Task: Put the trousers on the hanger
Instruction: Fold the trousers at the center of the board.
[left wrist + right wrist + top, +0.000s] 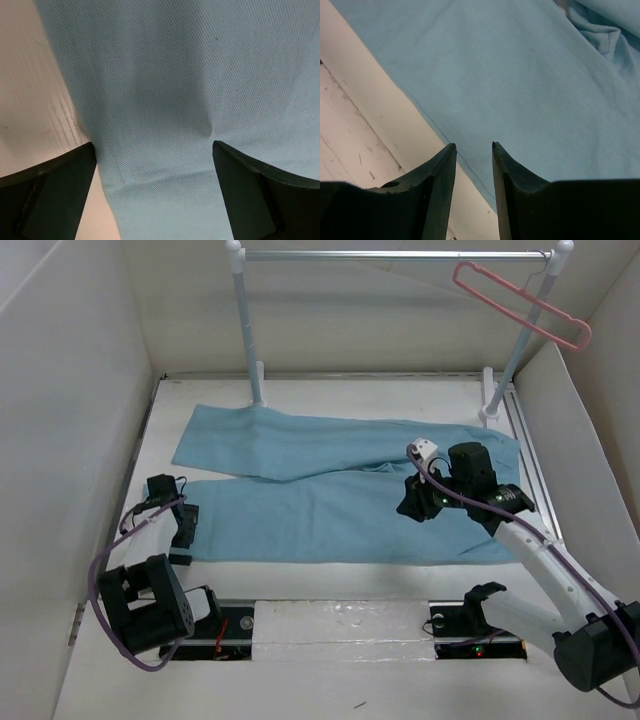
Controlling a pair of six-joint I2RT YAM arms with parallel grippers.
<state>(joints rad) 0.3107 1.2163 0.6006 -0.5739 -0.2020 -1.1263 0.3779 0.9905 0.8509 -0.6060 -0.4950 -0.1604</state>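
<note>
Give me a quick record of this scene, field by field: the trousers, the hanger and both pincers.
trousers: spread flat on the table, legs pointing left
hanger: empty, hooked on the rail, upper right
left pincer: wide open over the near leg's end
right pincer: narrowly open, holding nothing, over the waist end
status: trousers not yet on hanger

Trousers (330, 505) lie on table (330, 582) (hanger (522, 306) on rail (400, 255) behind).
</note>
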